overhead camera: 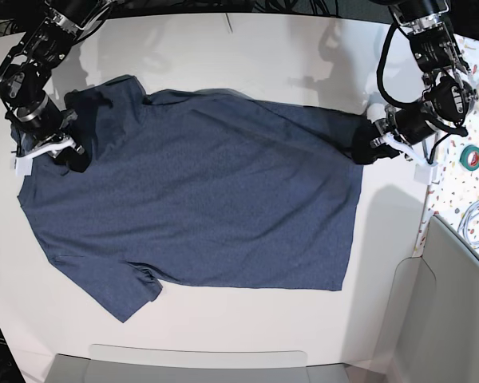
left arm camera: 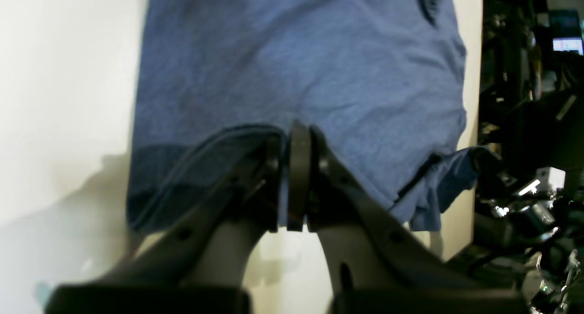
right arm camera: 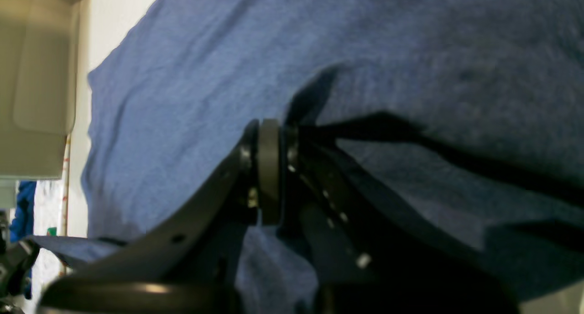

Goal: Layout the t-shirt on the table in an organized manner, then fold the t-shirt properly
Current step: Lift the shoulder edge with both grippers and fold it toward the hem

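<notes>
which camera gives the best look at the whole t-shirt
The base view: it shows the whole t-shirt, sleeves included. The left wrist view shows much of the t-shirt, across to the right gripper; the right wrist view, blurred cloth around the right gripper.

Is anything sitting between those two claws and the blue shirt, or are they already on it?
Nothing visible is in the way. The left gripper is shut on the hem edge of the t-shirt, and the right gripper is shut on the cloth at the collar end. The shirt lies partly on the table, with the side in the grippers held up off it.
</notes>
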{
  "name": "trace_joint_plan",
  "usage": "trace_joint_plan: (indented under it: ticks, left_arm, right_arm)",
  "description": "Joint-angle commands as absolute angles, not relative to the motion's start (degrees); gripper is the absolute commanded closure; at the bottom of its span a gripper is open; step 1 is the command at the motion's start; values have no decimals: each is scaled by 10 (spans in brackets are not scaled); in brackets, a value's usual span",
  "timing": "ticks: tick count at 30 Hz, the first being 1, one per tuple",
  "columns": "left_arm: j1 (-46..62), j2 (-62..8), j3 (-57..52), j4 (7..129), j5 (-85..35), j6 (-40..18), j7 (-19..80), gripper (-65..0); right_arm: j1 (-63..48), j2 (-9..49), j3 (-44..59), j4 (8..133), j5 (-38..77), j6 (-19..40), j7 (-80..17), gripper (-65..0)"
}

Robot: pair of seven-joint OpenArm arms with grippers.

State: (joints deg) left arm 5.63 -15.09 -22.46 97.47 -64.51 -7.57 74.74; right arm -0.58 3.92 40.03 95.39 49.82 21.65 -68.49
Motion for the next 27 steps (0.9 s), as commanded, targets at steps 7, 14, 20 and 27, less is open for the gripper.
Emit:
trace_joint_plan:
  ticks: [7, 14, 20, 27]
  left_arm:
    - [22, -196, -228, 941, -658, -76, 739, 0]
    - [0, -204, -225, 939, -658, -75, 739, 0]
    - [-3, -204, -223, 939, -657, -75, 739, 0]
    - [-3, -204, -226, 939, -657, -75, 739, 0]
  right_arm:
    - [5, 55, 410, 964, 515, 221, -672, 0]
    - [5, 52, 480, 963, 515, 221, -672, 0]
    - [15, 51, 480, 963, 515, 220, -672, 0]
    - [41, 51, 479, 962, 514, 220, -673, 0]
